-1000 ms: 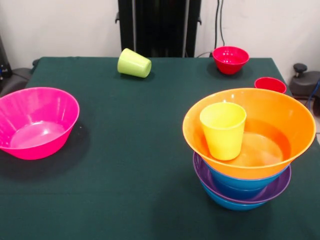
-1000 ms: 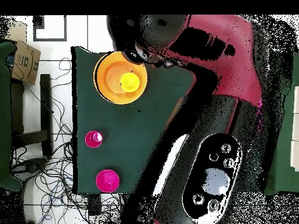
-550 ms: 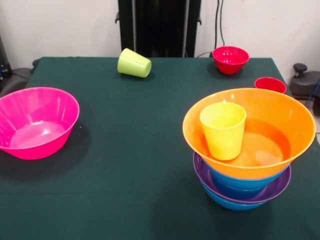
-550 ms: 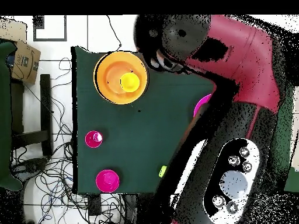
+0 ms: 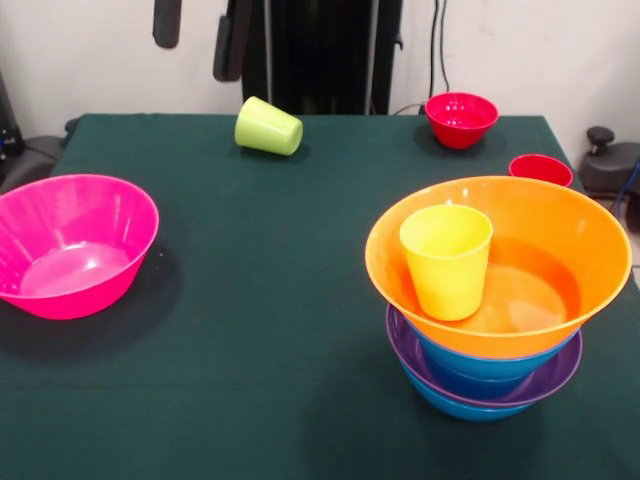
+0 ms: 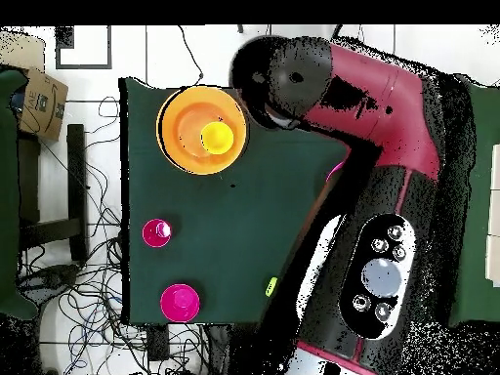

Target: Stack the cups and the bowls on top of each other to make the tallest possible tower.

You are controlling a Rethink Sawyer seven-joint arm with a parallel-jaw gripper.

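The tower stands at the front right: blue and purple bowls [image 5: 548, 376] nested lowest, the wide orange bowl [image 5: 565, 245] on top, and the yellow cup [image 5: 447, 260] upright inside it. From overhead the orange bowl [image 6: 186, 122] and the yellow cup [image 6: 217, 137] show too. The lime green cup [image 5: 268, 127] lies on its side at the back. A small red bowl [image 5: 461, 118] and a red cup [image 5: 540, 168] stand at the back right. The large pink bowl [image 5: 70, 243] sits at the left. My gripper [image 5: 200, 30] hangs open at the top, left of the green cup and above the table.
The red arm [image 6: 342, 88] reaches over the table beside the tower in the overhead view and hides most of the pink bowl and green cup there. Cables and a cardboard box [image 6: 39, 98] lie on the floor beyond the table edge.
My gripper's two fingers have come into the front view at the top left. Overhead, the arm has shifted slightly over the table. The cups and bowls have not moved.
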